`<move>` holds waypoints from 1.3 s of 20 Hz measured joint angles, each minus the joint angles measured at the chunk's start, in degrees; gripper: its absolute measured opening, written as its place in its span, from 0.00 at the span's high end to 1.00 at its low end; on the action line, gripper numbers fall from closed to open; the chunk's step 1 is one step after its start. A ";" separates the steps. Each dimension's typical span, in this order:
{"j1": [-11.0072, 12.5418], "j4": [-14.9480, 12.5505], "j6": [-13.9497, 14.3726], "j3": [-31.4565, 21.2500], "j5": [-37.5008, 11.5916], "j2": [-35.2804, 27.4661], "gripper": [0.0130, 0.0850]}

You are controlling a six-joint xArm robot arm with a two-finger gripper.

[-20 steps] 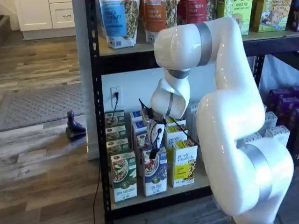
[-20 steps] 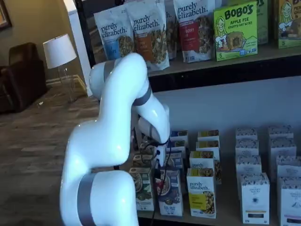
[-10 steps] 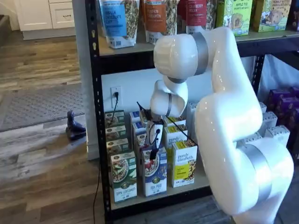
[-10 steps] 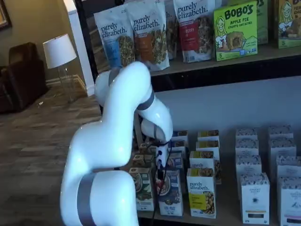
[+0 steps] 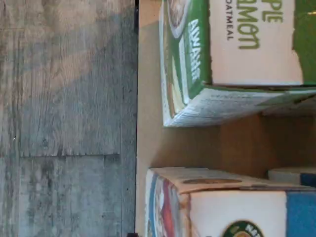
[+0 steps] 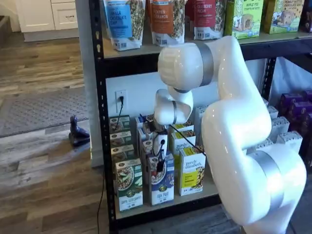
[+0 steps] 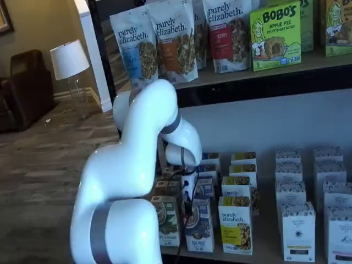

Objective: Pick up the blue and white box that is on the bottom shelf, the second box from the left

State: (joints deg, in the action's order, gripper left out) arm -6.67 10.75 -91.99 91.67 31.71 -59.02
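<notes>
The blue and white box [image 6: 162, 181] stands upright at the front edge of the bottom shelf [image 6: 195, 196], its long axis vertical and its printed face, with the bowl picture, turned outward toward the cameras. In both shelf views it is the front box of a row running back toward the rear wall. The green-and-white box [image 6: 129, 185] stands just beside it on one side and the yellow-and-white box [image 6: 192, 171] just beside it on the other, both upright as well.

The gripper [image 6: 160, 163] hangs directly over the top of the blue and white box; in a shelf view its black fingers [image 7: 188, 204] appear as one dark vertical shape against the carton's upper edge. No gap between the fingers can be made out, and whether they touch the box cannot be told, so the state of the gripper is undetermined. A thin black cable [image 6: 184, 139] runs from the wrist across the boxes behind.

In the wrist view, the picture is turned on its side. The top of the blue and white box [image 5: 232, 205] and the side of the green-and-white box [image 5: 217, 59] show with a strip of tan shelf board [image 5: 148, 123] between them, and grey plank floor [image 5: 64, 98] beyond the board's edge.

The upper shelf [image 7: 258, 71] holds standing pouches [image 7: 170, 38] and green cartons [image 7: 276, 36]. Farther along the bottom shelf, rows of white boxes [image 7: 298, 230] stand upright, well apart from the gripper.
</notes>
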 joint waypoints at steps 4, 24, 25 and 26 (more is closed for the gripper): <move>-0.22 -2.26 2.18 1.33 1.55 -1.01 0.00; -1.20 -8.27 8.10 1.23 -1.45 -3.38 0.06; -1.20 -7.85 7.76 1.34 -1.35 -3.44 0.11; -1.22 -7.72 7.66 1.40 -1.29 -3.48 0.11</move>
State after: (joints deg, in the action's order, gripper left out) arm -7.89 3.03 -84.33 93.07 30.42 -62.51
